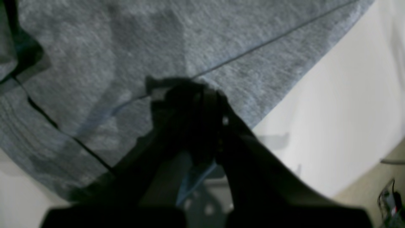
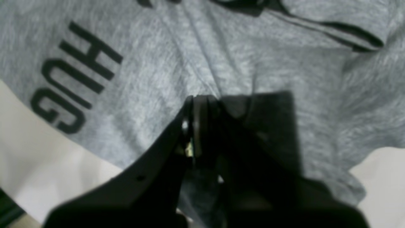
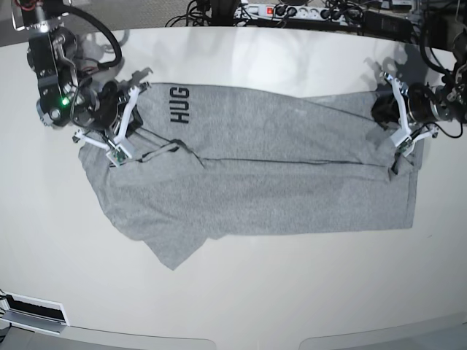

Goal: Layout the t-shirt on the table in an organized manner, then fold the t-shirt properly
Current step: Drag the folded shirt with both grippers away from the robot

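The heather-grey t-shirt (image 3: 277,182) lies stretched sideways across the off-white table (image 3: 255,292), its upper half folded down along a long horizontal crease. Black "HUG" lettering (image 3: 179,104) shows near its left end and again in the right wrist view as lettering (image 2: 72,79). My right gripper (image 2: 202,99) is shut on a pinch of fabric below the collar trim, at the shirt's left end (image 3: 120,142). My left gripper (image 1: 186,91) is shut on the cloth beside a dark seam line, at the shirt's right edge (image 3: 398,142).
A power strip and cables (image 3: 292,11) run along the table's far edge. A white device (image 3: 33,313) sits at the near left corner. The left wrist view shows the table edge (image 1: 364,164) and floor cables (image 1: 390,196) beyond it.
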Available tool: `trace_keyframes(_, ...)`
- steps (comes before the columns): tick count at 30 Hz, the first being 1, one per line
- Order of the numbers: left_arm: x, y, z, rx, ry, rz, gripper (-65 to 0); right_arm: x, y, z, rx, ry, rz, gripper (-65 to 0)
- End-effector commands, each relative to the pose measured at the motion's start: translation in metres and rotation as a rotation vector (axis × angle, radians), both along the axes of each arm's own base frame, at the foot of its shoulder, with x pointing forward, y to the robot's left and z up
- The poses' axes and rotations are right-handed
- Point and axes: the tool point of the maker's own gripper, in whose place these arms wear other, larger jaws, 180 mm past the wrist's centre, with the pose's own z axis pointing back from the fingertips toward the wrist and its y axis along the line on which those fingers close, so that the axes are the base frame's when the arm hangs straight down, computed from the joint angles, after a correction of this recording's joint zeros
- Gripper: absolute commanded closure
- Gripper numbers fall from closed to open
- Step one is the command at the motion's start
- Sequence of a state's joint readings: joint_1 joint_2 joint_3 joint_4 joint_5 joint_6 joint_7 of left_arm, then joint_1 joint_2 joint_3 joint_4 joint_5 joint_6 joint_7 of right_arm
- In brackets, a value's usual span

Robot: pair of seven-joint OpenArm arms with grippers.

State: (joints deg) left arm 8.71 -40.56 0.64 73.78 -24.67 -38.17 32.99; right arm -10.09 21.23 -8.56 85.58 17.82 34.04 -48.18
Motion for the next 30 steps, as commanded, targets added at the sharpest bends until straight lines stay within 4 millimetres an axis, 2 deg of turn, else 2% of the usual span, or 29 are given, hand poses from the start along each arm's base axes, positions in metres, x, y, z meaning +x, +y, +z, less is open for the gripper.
trace_keyframes(1,-0.011,0.013,0.0,0.06,0.038,-0.039,0.0,-0.014,-0.013,-0.002,-0.057,0.043,0.027,0.0)
trace_keyframes(5,-0.033,0.009,0.004,0.066,0.077,-0.084,0.0,-0.04,-0.009,0.006,-0.036,0.079,0.05,0.0)
trace_keyframes(9,-0.06,-0.002,0.006,0.053,0.123,-0.14,0.0,-0.064,-0.012,0.004,-0.057,0.115,0.052,0.0)
trace_keyframes(13,-0.079,-0.01,0.009,0.055,0.154,-0.187,0.0,-0.078,-0.014,0.001,-0.065,0.148,0.057,0.0)
trace_keyframes(17,-0.079,-0.008,0.013,0.068,0.152,-0.203,0.0,-0.083,-0.017,-0.001,-0.08,0.171,0.043,0.0)
trace_keyframes(23,-0.072,0.004,0.016,0.117,0.129,-0.221,0.0,-0.095,-0.033,-0.004,-0.163,0.248,0.012,0.0)
trace_keyframes(30,-0.071,0.004,0.02,0.1,0.125,-0.235,0.0,-0.101,-0.046,-0.005,-0.21,0.282,-0.055,0.0)
